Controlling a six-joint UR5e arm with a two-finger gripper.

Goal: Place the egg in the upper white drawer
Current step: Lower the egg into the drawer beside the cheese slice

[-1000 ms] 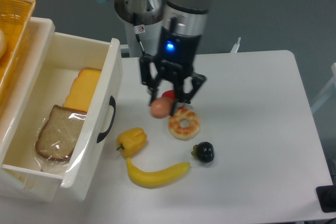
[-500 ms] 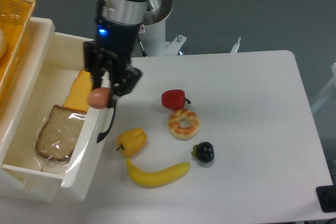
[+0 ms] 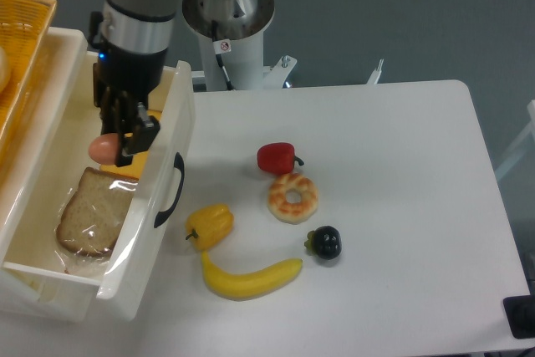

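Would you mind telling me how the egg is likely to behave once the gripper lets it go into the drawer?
The egg is smooth and oval, so it will probably roll after landing. It hangs above the bread slice, which may cushion it and slow that roll. If it is a real egg, it could crack against the upper white drawer wall; the gripper grips only its sides, so slipping seems possible.

Arm reaching left, tool (image 3: 114,145) pointing down, clamped.

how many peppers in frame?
2. The red pepper lies mid-table just above the donut. The yellow pepper lies near the drawer handle, above the banana. None visible inside the drawer, though the arm covers part of it.
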